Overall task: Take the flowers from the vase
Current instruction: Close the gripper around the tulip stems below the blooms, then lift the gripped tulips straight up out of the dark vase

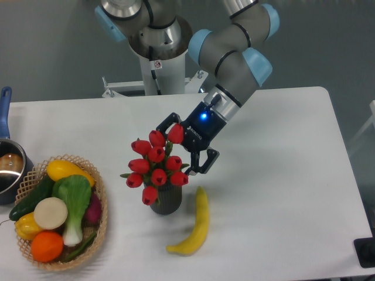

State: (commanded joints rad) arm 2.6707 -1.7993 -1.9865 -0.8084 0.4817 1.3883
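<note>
The single fixed view looked down on a white table (281,175). We saw the flowers (156,165), a bunch of red closed tulip buds with green leaves, standing in the vase (167,199), a short dark ribbed cylinder left of the table's centre. The bunch spread wider than the vase and hid its rim.

The arm (234,52) reached down from the upper middle, with a blue light lit on its wrist. The gripper (178,149) hung at the upper right edge of the bunch. We found its two dark fingers spread wide apart. One fingertip showed at the top of the bunch, by the uppermost buds; the other fingertip (197,170) stood just right of the bunch, near the lower right buds. One red bud lay in front of the gripper body, between the fingers. We could not tell whether either finger touched a bud. Nothing was clamped between the fingers, and the flowers sat upright in the vase.

A yellow banana (195,225) lay on the table just right of the vase, running from the vase's side toward the near edge. At the left, a woven basket (101,225) held several fruits and vegetables, among them an orange, a yellow lemon-like fruit and a leafy green. A pot (9,170) with a blue handle stood at the far left edge, partly cut off.
</note>
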